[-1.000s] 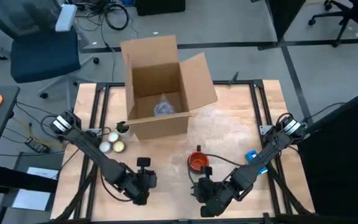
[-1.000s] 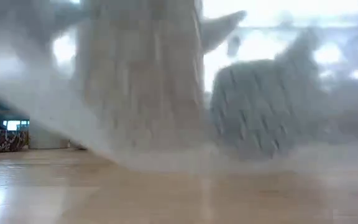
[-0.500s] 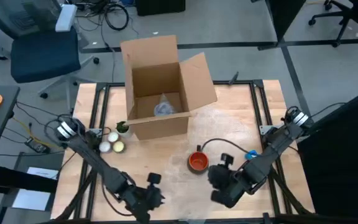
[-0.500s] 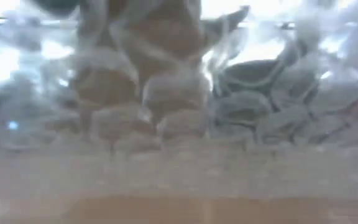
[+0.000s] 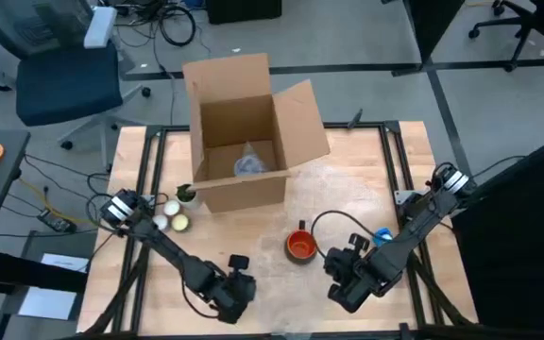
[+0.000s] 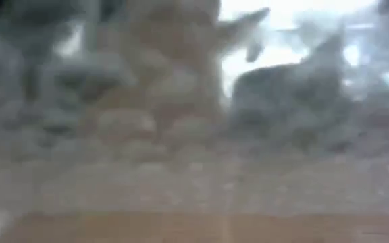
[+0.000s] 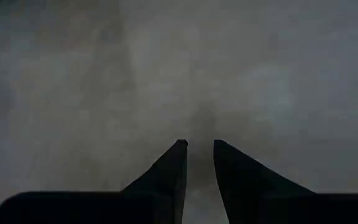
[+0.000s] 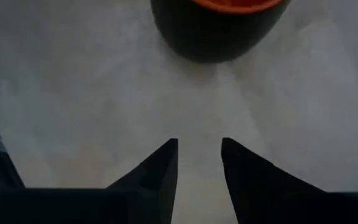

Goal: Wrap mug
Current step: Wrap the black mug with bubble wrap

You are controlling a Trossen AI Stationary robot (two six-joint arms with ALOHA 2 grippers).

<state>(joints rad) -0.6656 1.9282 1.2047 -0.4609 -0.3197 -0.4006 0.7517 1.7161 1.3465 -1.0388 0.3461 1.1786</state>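
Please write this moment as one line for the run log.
mug: upright on table, unwrapped | left gripper: near front edge, narrow gap between fingers | right gripper: beside mug, narrow gap, empty | cardboard box: open

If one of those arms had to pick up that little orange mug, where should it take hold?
Probably the rim. The small round orange-red mug stands upright with its mouth open to the top, so one finger could go inside and one outside, coming straight down. The right gripper is nearest. Where the handle points cannot be told, so the rim looks safer.
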